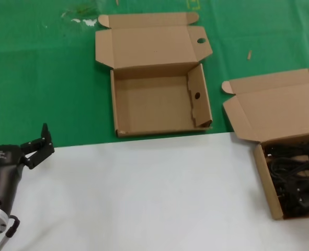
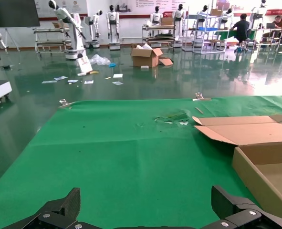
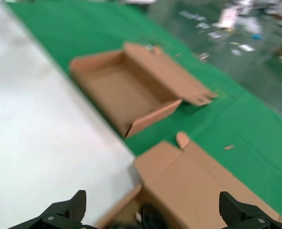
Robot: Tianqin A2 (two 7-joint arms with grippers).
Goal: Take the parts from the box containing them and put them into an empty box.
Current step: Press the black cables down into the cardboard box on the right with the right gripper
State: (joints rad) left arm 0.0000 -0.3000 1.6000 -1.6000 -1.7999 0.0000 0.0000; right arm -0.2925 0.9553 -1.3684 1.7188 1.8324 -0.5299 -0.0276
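Both claws stand spread with nothing between them. Nearest, the robot's left gripper (image 1: 38, 146) hangs over the pale grey tabletop (image 1: 144, 193) at the near left corner, well apart from either box, its fingers wide in its own wrist view (image 2: 145, 210). Off to the right, the right gripper only partly shows from the head camera, but its wrist view has its two black fingertips (image 3: 150, 212) splayed above the shallow brown cardboard mailer box holding the parts (image 1: 290, 180). That box sits at the table's right edge, lid folded back, and the thin black coiled cable bundles (image 1: 295, 178) lie tangled inside it, none lifted out.

Farther back, on the green cloth (image 1: 44, 78), lies the empty brown cardboard box with a round hole in its lid tab (image 1: 157, 104), open and bare inside.

My read: the first pick is just starting. Next, the right gripper would need to drop into the full box and close on one bundle alone.
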